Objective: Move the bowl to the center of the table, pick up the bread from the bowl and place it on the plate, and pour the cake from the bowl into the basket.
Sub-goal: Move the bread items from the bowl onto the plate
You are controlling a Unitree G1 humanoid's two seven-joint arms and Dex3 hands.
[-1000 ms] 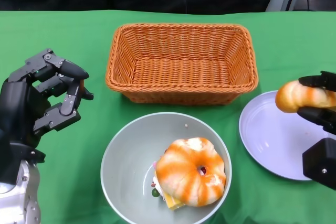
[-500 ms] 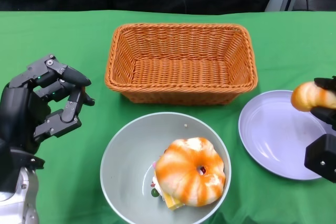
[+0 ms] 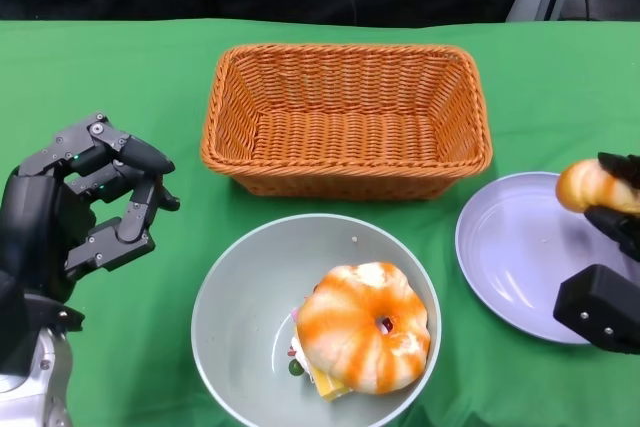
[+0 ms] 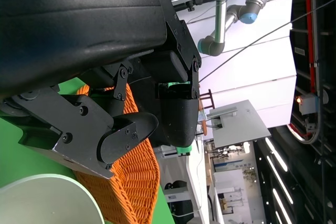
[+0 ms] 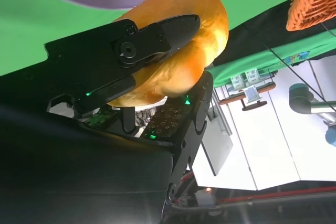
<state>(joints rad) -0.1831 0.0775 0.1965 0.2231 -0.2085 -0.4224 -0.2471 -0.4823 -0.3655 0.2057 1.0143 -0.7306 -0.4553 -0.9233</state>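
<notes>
The bread (image 3: 592,185) is held up in the right hand (image 3: 608,267), its fingers wrapped round the golden roll, above the far right edge of the plate (image 3: 510,257) and not yet touching it. By my reading the step in hand is setting the bread down, and to do it well the hand should carry it inward toward the middle of the plate before lowering, since a release from here could let it roll off the rim onto the green table (image 3: 150,77). The fingers ought to part only once the roll rests on the plate. The bowl (image 3: 240,307) sits near the table's middle, just in front of the basket (image 3: 345,117), with the orange-striped cake (image 3: 365,327) lying in it, waiting to be poured. The left hand (image 3: 75,207) hovers beside the bowl, fingers curled and holding nothing.
</notes>
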